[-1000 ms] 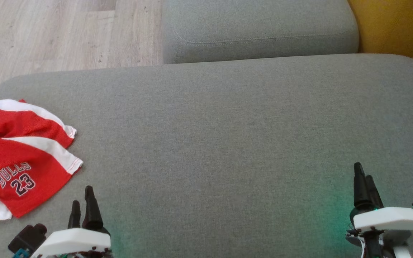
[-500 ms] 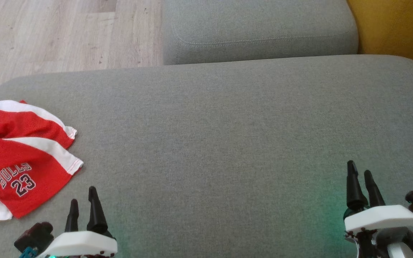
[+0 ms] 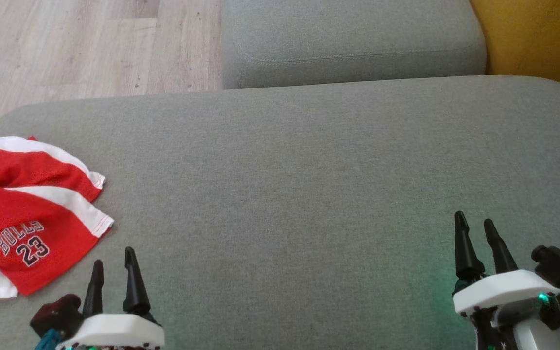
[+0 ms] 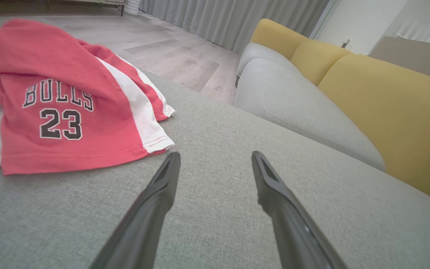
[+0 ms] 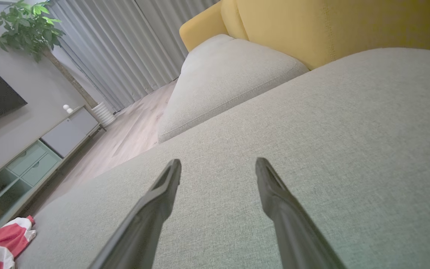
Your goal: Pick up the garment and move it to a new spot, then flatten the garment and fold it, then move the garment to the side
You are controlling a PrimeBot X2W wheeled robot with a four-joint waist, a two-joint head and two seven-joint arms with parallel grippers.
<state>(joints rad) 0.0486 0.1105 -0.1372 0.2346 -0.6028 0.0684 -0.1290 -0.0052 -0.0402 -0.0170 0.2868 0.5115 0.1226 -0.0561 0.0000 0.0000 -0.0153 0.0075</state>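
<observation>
The garment [image 3: 27, 214] is a red and white jersey marked BULLS 23, lying crumpled at the left edge of the grey cushion [image 3: 285, 194]. In the left wrist view the garment [image 4: 62, 104] lies just ahead and to the left of the fingers. My left gripper [image 3: 112, 257] stands open near the cushion's front edge, right of the jersey and apart from it, with nothing between its fingers [image 4: 162, 179]. At the front right my right gripper [image 3: 474, 221] is open and holds nothing. A corner of the garment [image 5: 2, 243] shows far off in the right wrist view.
A second grey cushion [image 3: 348, 39] lies beyond the big one, with a yellow sofa back [image 3: 537, 39] to the right. Wooden floor [image 3: 80, 43] lies at the far left. The right wrist view shows a cabinet [image 5: 32, 160], curtains and a plant [image 5: 28, 26].
The left gripper has stayed in about the same place. The right gripper has moved left and a little farther forward, its fingers now seen more apart. The garment has not moved.
</observation>
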